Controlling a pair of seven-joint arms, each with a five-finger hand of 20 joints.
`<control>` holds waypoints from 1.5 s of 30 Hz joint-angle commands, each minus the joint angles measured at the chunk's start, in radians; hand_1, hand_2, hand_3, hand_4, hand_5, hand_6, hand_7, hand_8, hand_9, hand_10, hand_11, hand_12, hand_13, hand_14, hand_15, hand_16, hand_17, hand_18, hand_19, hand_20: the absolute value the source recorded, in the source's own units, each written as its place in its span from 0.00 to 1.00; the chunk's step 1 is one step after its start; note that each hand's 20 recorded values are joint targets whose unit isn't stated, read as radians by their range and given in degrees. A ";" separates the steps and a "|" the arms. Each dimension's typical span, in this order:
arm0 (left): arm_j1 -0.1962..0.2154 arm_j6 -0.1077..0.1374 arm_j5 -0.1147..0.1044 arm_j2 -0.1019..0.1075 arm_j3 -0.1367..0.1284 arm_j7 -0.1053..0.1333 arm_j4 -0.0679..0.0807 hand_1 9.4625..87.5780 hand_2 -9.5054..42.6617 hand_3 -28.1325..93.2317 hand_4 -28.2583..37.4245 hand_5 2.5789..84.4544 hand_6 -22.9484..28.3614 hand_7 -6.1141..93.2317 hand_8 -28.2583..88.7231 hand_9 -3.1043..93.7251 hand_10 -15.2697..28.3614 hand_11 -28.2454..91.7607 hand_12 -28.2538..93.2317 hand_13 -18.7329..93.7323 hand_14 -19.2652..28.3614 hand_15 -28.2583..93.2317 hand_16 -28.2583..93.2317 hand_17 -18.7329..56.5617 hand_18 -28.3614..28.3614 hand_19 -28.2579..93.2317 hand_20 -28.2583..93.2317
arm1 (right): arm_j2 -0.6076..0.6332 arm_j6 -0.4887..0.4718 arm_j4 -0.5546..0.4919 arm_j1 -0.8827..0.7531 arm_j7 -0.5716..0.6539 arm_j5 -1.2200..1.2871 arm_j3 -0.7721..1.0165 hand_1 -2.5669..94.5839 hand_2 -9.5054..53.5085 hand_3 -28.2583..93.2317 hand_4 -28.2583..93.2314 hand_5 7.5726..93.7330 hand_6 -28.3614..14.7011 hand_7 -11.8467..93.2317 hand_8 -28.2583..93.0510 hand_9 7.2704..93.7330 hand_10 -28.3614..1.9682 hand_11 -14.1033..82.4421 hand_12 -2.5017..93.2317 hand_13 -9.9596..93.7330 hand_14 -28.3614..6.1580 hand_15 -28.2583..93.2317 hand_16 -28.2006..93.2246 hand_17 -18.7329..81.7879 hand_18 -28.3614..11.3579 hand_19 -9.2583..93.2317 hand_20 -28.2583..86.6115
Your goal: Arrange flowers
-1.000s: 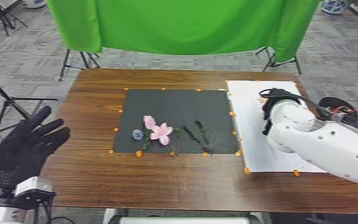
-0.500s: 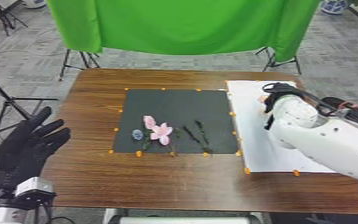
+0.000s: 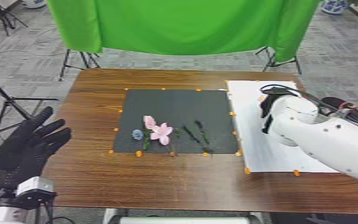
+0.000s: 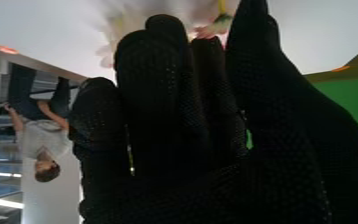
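While your left hand (image 3: 24, 150) hangs beside the table's (image 3: 87, 170) left edge, its fingers are loose, spread and holding nothing; leave it there, since this step looks like one-handed work. Next, on the dark mat (image 3: 171, 102), lie a small bluish-grey bloom (image 3: 137, 135), then the pink blossoms (image 3: 161, 133) just beside it, then the dark green sprigs (image 3: 202, 134), lying roughly side by side. Keep your forearm high over these if you swing back across them; a low pass could drag petals out of line.

To the right is the white sheet (image 3: 255, 150), with your right hand (image 3: 266, 107) over its far part. The right wrist view shows those fingers extended, and a pink-tipped flower (image 4: 214, 27) near the fingertips and thumb, against the white. Whether they touch it I cannot tell.

The step in hand seems to be the handling of that flower. If you are picking it up, bring the thumb in gently on the stem, just under the head (petals would likely crush or slip). If you are laying it down, let the stem settle first, then part the fingers and lift straight away, so that the glove fabric doesn't snag a petal.
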 commanded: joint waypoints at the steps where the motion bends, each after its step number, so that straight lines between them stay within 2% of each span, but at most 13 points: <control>1: -0.004 -0.016 0.007 -0.007 0.004 -0.017 0.005 0.25 0.29 0.74 0.14 0.42 0.64 0.13 0.19 0.38 0.82 0.45 0.33 0.36 1.00 0.69 0.14 0.17 1.00 0.67 0.27 | -0.035 -0.010 0.000 -0.002 -0.004 -0.007 -0.002 0.48 0.00 0.89 0.04 0.56 0.60 0.30 0.14 0.74 0.43 0.38 0.19 0.84 0.66 0.79 0.35 0.69 0.30 1.00 0.43; 9: -0.003 -0.019 0.011 -0.015 0.001 -0.018 0.003 0.25 0.29 0.74 0.14 0.42 0.64 0.13 0.19 0.38 0.82 0.45 0.33 0.36 1.00 0.69 0.14 0.17 1.00 0.67 0.27 | -0.047 -0.004 0.016 0.002 0.010 -0.019 -0.025 0.49 0.01 0.87 0.03 0.61 0.64 0.31 0.14 0.74 0.44 0.37 0.19 0.84 0.66 0.79 0.34 0.69 0.30 1.00 0.42; 14: -0.006 -0.023 0.015 -0.023 -0.001 -0.024 0.003 0.25 0.29 0.74 0.14 0.42 0.64 0.13 0.19 0.38 0.82 0.45 0.33 0.36 1.00 0.69 0.14 0.17 1.00 0.67 0.27 | -0.042 0.019 0.028 0.011 0.019 -0.034 -0.050 0.54 0.00 0.85 0.01 0.65 0.62 0.32 0.22 0.77 0.51 0.34 0.21 0.85 0.67 0.77 0.34 0.71 0.32 1.00 0.38; 15: 0.000 -0.015 0.009 -0.015 0.001 -0.012 0.002 0.25 0.29 0.74 0.14 0.42 0.64 0.13 0.19 0.38 0.82 0.45 0.33 0.36 1.00 0.69 0.14 0.17 1.00 0.67 0.27 | -0.043 0.034 0.031 0.017 0.015 -0.043 -0.060 0.55 0.00 0.84 0.01 0.66 0.62 0.32 0.23 0.78 0.53 0.33 0.21 0.85 0.67 0.77 0.34 0.71 0.32 1.00 0.38; 16: -0.009 -0.016 0.012 -0.018 0.002 -0.023 0.004 0.25 0.29 0.74 0.14 0.42 0.64 0.13 0.19 0.38 0.82 0.45 0.33 0.36 1.00 0.69 0.14 0.17 1.00 0.67 0.27 | -0.037 0.052 0.029 0.014 0.015 -0.051 -0.064 0.56 0.00 0.83 0.01 0.68 0.62 0.33 0.23 0.79 0.57 0.30 0.23 0.86 0.68 0.76 0.34 0.71 0.33 1.00 0.38; 21: -0.003 -0.013 0.008 -0.016 0.004 -0.015 0.002 0.25 0.29 0.74 0.14 0.42 0.64 0.13 0.19 0.38 0.82 0.45 0.33 0.36 1.00 0.69 0.14 0.17 1.00 0.67 0.27 | -0.027 0.136 0.030 0.052 0.003 -0.112 -0.143 0.61 0.02 0.82 0.00 0.79 0.67 0.35 0.26 0.91 0.66 0.24 0.30 0.90 0.74 0.74 0.35 0.74 0.35 1.00 0.39; 27: 0.017 -0.002 -0.006 -0.002 0.000 0.003 -0.002 0.25 0.29 0.74 0.13 0.43 0.64 0.13 0.19 0.38 0.82 0.45 0.33 0.36 1.00 0.69 0.14 0.17 1.00 0.67 0.27 | -0.011 0.216 0.002 0.084 0.003 -0.162 -0.185 0.63 0.01 0.83 0.00 0.82 0.66 0.35 0.26 0.96 0.69 0.23 0.33 0.92 0.78 0.74 0.36 0.74 0.36 1.00 0.43; 30: 0.017 -0.003 0.000 -0.011 -0.006 -0.007 -0.005 0.25 0.29 0.74 0.14 0.43 0.64 0.13 0.19 0.38 0.82 0.45 0.33 0.36 1.00 0.69 0.14 0.17 1.00 0.67 0.27 | -0.010 0.222 -0.029 0.110 0.001 -0.178 -0.186 0.63 0.00 0.84 0.00 0.83 0.66 0.35 0.27 0.97 0.71 0.23 0.34 0.92 0.78 0.74 0.36 0.75 0.36 1.00 0.44; 33: 0.033 0.007 -0.014 0.007 -0.007 0.018 -0.007 0.25 0.29 0.74 0.14 0.43 0.64 0.13 0.19 0.38 0.82 0.45 0.33 0.36 1.00 0.69 0.14 0.17 1.00 0.67 0.27 | -0.020 0.229 -0.056 0.146 -0.017 -0.189 -0.193 0.63 0.00 0.84 0.00 0.84 0.65 0.34 0.28 0.97 0.69 0.24 0.35 0.92 0.78 0.74 0.37 0.75 0.35 1.00 0.45; 34: 0.025 0.002 -0.006 -0.002 -0.008 0.002 -0.006 0.25 0.29 0.74 0.14 0.43 0.64 0.13 0.19 0.38 0.82 0.45 0.33 0.36 1.00 0.69 0.14 0.17 1.00 0.67 0.27 | -0.021 0.229 -0.072 0.146 -0.016 -0.191 -0.187 0.63 0.00 0.84 0.00 0.84 0.65 0.34 0.28 0.98 0.69 0.24 0.35 0.93 0.78 0.74 0.37 0.75 0.35 1.00 0.45; 35: 0.031 0.007 -0.011 0.003 -0.008 0.012 -0.008 0.25 0.29 0.74 0.14 0.43 0.64 0.13 0.19 0.38 0.82 0.45 0.33 0.36 1.00 0.69 0.14 0.17 1.00 0.67 0.27 | -0.031 0.227 -0.078 0.153 -0.034 -0.194 -0.184 0.63 0.00 0.84 0.00 0.84 0.65 0.34 0.28 0.98 0.68 0.24 0.35 0.93 0.78 0.74 0.37 0.75 0.35 1.00 0.46; 44: 0.046 0.015 -0.012 0.008 -0.019 0.018 -0.015 0.25 0.29 0.74 0.14 0.43 0.64 0.13 0.19 0.38 0.82 0.45 0.33 0.36 1.00 0.69 0.14 0.17 1.00 0.67 0.27 | -0.155 0.199 -0.131 0.162 -0.112 -0.201 -0.163 0.63 0.00 0.85 0.00 0.85 0.64 0.33 0.29 0.98 0.68 0.25 0.35 0.93 0.77 0.74 0.37 0.75 0.34 1.00 0.47; 45: 0.051 0.022 -0.020 0.020 -0.017 0.030 -0.015 0.25 0.29 0.74 0.14 0.43 0.64 0.13 0.19 0.38 0.82 0.45 0.33 0.36 1.00 0.69 0.14 0.17 1.00 0.67 0.27 | -0.171 0.195 -0.138 0.165 -0.118 -0.197 -0.171 0.63 0.00 0.85 0.00 0.85 0.64 0.33 0.29 0.98 0.68 0.25 0.35 0.93 0.77 0.74 0.37 0.75 0.34 1.00 0.47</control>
